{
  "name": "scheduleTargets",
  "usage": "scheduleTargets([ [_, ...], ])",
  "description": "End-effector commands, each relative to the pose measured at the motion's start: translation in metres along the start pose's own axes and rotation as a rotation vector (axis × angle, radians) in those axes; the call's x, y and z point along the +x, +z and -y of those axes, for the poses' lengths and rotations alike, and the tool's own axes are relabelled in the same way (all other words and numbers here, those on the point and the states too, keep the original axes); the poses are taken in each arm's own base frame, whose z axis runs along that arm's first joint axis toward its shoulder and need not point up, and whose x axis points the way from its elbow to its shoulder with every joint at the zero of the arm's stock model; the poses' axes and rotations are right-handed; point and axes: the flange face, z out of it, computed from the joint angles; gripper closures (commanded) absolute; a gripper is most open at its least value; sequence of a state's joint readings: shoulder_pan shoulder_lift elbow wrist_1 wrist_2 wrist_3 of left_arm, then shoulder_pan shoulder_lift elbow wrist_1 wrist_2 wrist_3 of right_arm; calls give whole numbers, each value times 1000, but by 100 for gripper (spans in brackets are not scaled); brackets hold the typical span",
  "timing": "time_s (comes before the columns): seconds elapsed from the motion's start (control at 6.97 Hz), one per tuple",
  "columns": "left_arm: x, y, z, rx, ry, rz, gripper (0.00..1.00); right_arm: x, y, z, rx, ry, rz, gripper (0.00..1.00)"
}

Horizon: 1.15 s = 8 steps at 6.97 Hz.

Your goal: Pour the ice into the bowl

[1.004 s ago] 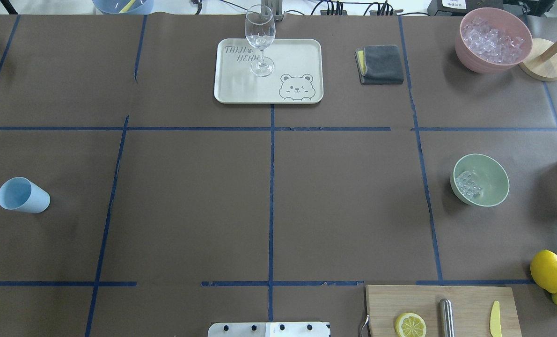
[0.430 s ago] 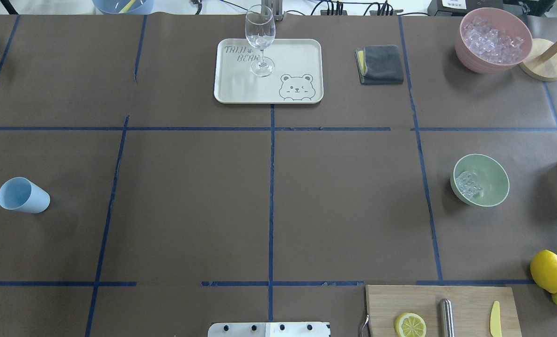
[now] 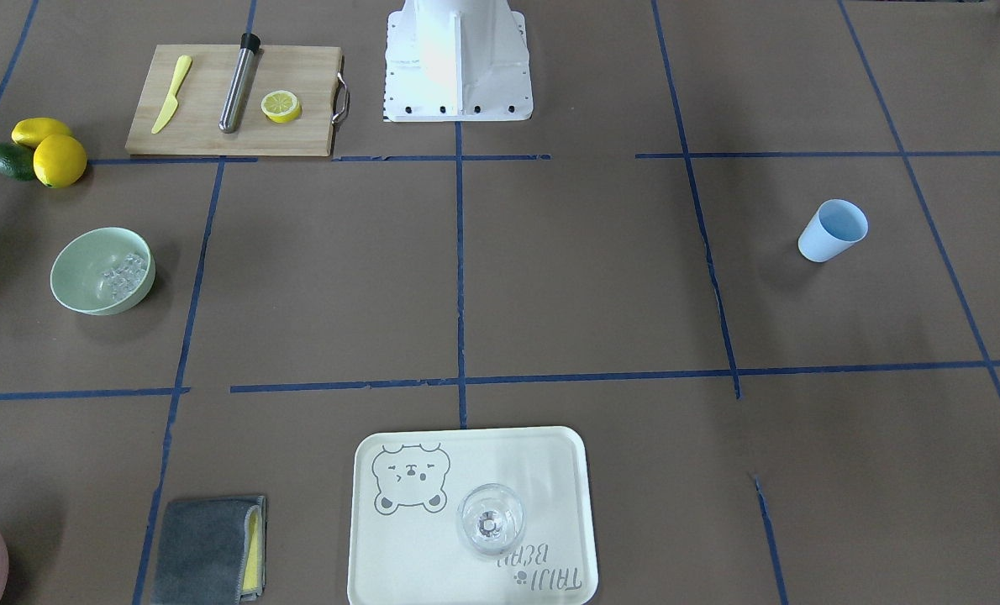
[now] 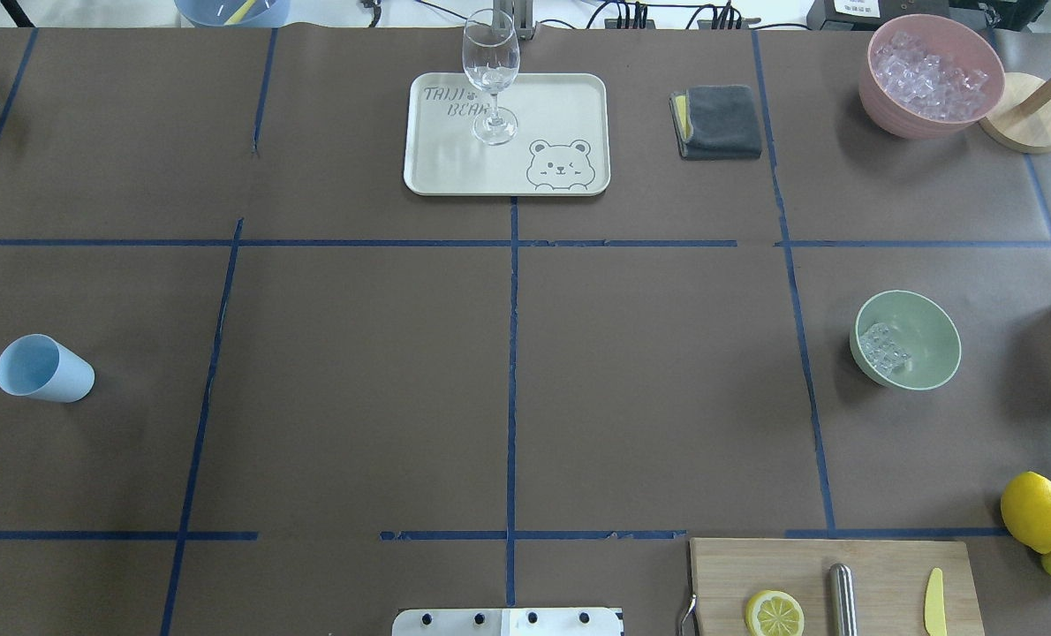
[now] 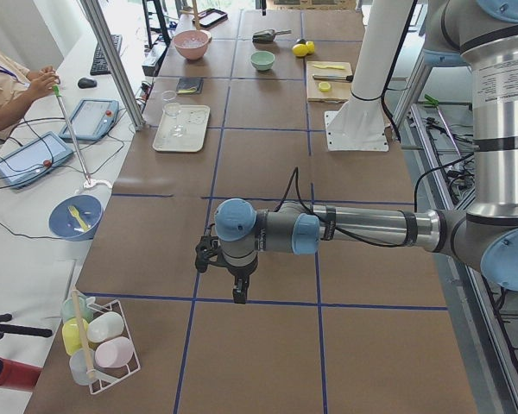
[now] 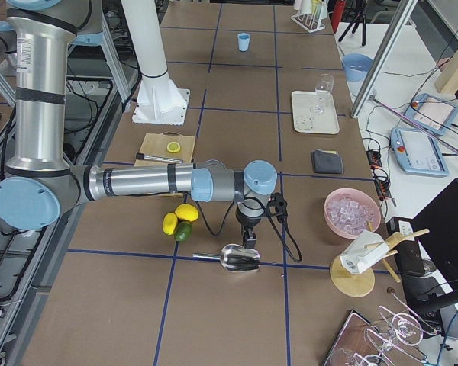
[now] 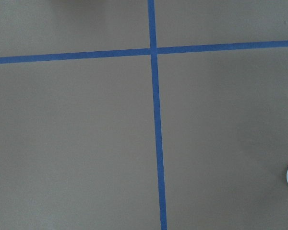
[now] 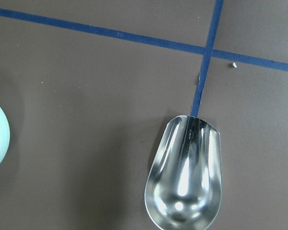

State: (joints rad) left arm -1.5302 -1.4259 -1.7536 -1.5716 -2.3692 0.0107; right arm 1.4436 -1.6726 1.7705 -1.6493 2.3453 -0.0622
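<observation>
Ice [image 4: 884, 347] heap in bowl [image 4: 932, 331]; L hand [image 5: 239, 291], R hand [image 6: 248, 233]: can't tell if wide/narrow.

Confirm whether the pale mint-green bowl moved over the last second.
No. The round pale mint-green bowl keeps the same gap to the right of the vertical blue tape line in the overhead view, and its ice is unchanged.
</observation>
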Motion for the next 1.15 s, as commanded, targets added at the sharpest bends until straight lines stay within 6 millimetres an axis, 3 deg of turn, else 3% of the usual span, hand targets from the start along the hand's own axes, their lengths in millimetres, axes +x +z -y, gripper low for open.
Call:
scheduleTargets([
  [0.0, 1, 3, 0, -4, 6, -1, 0, -6, -6, 6, 13, 56, 1, 0],
  [0.57, 1, 3, 1, 11, 20, -1, 0, -6, -7, 13, 46, 67, 0, 0],
  [1.0, 2, 2, 1, 12, 22, -3, 0, 10, 9, 15, 81, 97, 5, 0],
])
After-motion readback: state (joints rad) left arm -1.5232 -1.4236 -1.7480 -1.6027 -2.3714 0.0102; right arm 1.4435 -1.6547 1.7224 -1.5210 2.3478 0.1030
